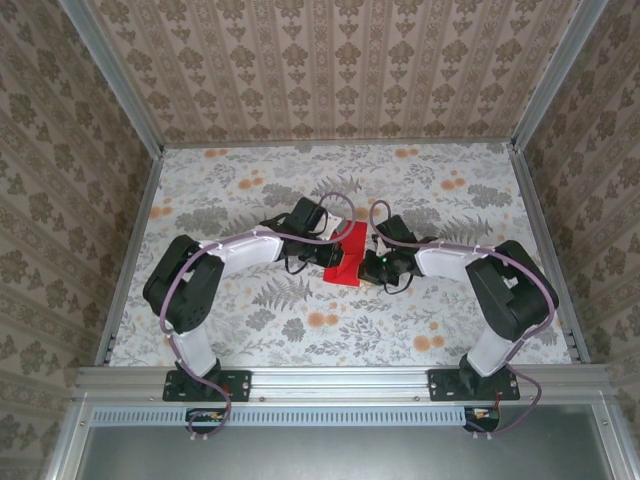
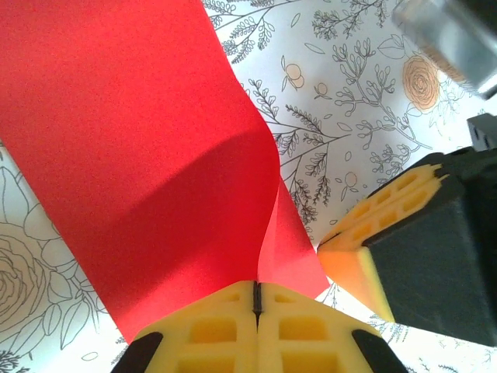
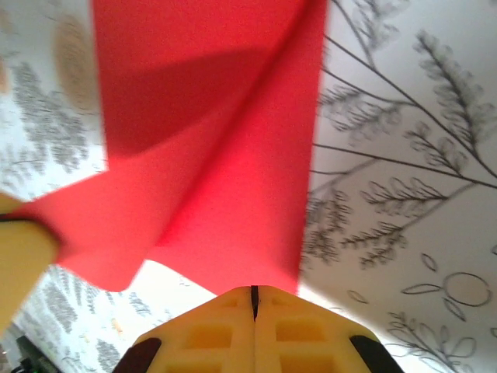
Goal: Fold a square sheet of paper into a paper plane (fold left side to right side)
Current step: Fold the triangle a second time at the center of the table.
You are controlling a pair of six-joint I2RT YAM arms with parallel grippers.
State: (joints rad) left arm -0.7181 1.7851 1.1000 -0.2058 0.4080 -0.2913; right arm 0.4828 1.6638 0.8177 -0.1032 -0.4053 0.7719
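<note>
The square sheet of paper (image 1: pixel 347 256) is bright red and hangs bent between my two grippers at mid-table. In the left wrist view the sheet (image 2: pixel 140 148) curls into a soft fold whose edge runs into my left gripper (image 2: pixel 256 294), which is shut on it. My right gripper (image 2: pixel 365 241) sits close by at the sheet's near corner. In the right wrist view the sheet (image 3: pixel 217 155) rises off the table and its lower edge enters my right gripper (image 3: pixel 254 294), shut on it. A paper plane is out of view.
A floral-printed cloth (image 1: pixel 250 190) covers the table, with patterned walls on three sides. A metal rail (image 1: pixel 340 380) runs along the near edge, where the two arm bases stand. The arms meet over the middle of the table.
</note>
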